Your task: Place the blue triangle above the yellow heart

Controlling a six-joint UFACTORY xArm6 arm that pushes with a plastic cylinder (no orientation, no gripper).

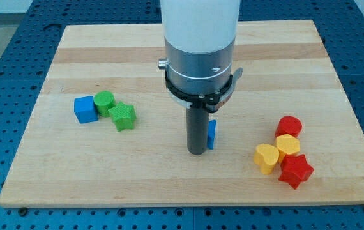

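The blue triangle [212,134] lies near the board's middle, mostly hidden behind my rod; only a thin blue sliver shows on the rod's right side. My tip [197,153] rests on the board just left of it, touching or nearly touching it. The yellow heart [265,158] sits to the view's right, a little lower than the triangle, at the left edge of a cluster of red and yellow blocks.
Beside the heart are a yellow hexagon-like block [288,145], a red round block [289,126] above it and a red star [295,170] below. At the view's left are a blue cube [85,109], a green cylinder [105,101] and a green star [124,116].
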